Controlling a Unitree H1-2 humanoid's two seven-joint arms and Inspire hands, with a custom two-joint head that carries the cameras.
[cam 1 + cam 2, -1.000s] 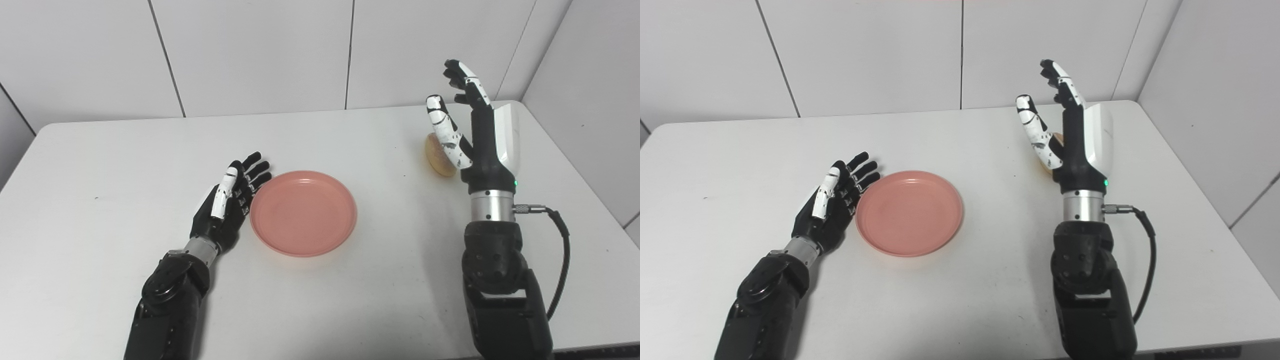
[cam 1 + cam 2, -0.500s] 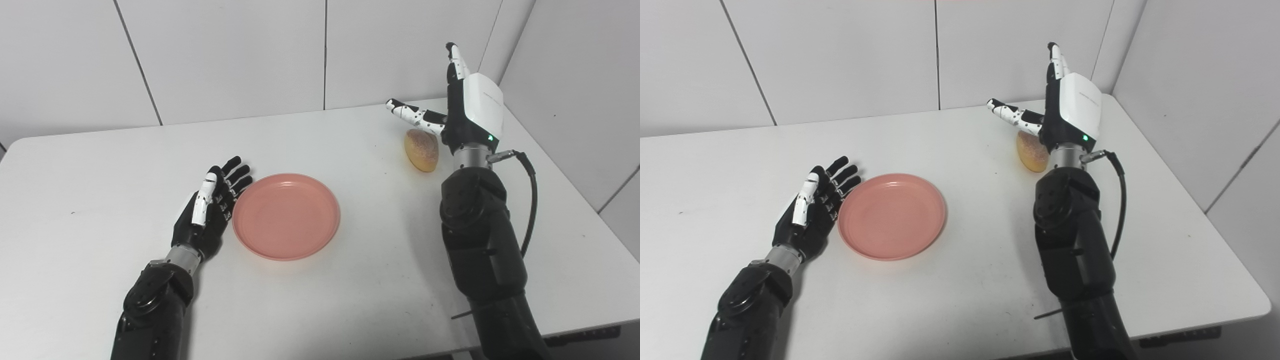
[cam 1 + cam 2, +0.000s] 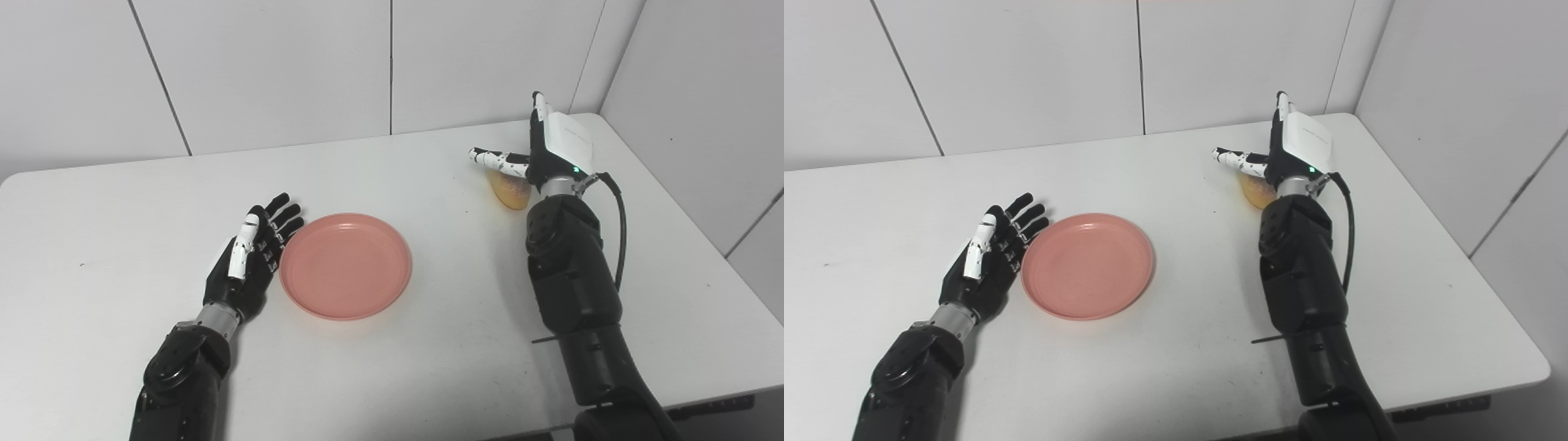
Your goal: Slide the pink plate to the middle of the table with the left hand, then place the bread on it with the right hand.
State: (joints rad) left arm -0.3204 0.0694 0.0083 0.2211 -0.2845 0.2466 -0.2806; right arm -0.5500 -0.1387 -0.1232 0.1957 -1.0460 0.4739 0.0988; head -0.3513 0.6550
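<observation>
While the pink plate (image 3: 345,265) lies flat near the middle of the frame on the white table (image 3: 429,343), the bread (image 3: 510,189) sits in the upper right of the picture, well apart from it. Directly over the bread, the right hand (image 3: 545,149) holds nothing, its fingers together and its thumb stretched out leftward above the loaf. At the plate's left rim, the left hand (image 3: 248,260) rests palm toward it, fingers extended and apart, empty.

Left hand (image 3: 248,260) lies palm-up, fingers (image 3: 283,214) spread — right hand (image 3: 551,150) stands edge-on, thumb out.
</observation>
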